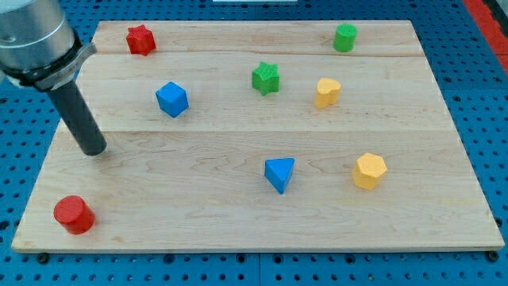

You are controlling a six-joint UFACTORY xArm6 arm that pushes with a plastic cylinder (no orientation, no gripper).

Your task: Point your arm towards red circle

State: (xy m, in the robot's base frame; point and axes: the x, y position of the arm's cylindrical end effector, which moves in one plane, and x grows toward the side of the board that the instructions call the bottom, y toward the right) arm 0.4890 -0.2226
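Note:
The red circle is a short red cylinder near the board's bottom left corner. My tip rests on the board at the view's left, above and slightly right of the red circle, with a gap of bare wood between them. The dark rod rises up and to the left toward the arm's grey body at the view's top left corner.
A red star sits at the top left. A blue cube, a green star, a yellow heart-like block, a green cylinder, a blue triangle and a yellow hexagon lie on the wooden board.

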